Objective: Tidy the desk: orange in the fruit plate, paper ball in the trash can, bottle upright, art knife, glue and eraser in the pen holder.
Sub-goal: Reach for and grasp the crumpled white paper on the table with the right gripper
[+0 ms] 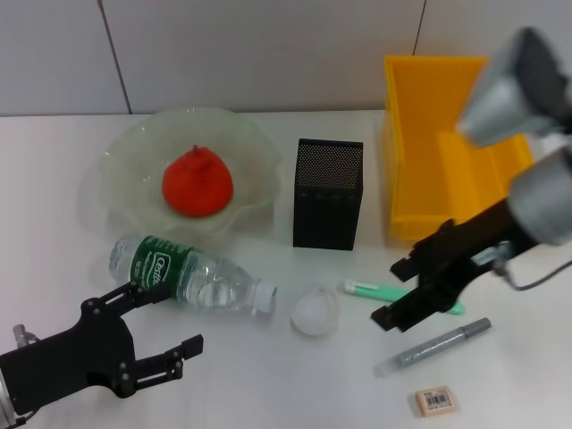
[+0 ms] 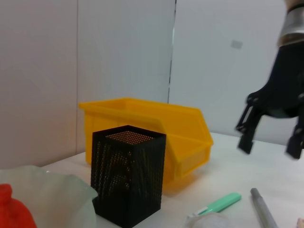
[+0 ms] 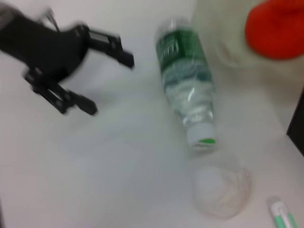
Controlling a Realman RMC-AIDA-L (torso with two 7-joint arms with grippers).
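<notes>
My right hand (image 1: 407, 290) hovers with fingers spread above the green glue stick, the paper ball (image 1: 315, 310) just to its left. My left hand (image 1: 159, 326), also spread, sits beside the bottle (image 1: 189, 274), which lies on its side on the tabletop, cap toward the ball, its green label partly readable. The orange (image 1: 197, 182) rests in the plate (image 1: 125, 161).
</notes>
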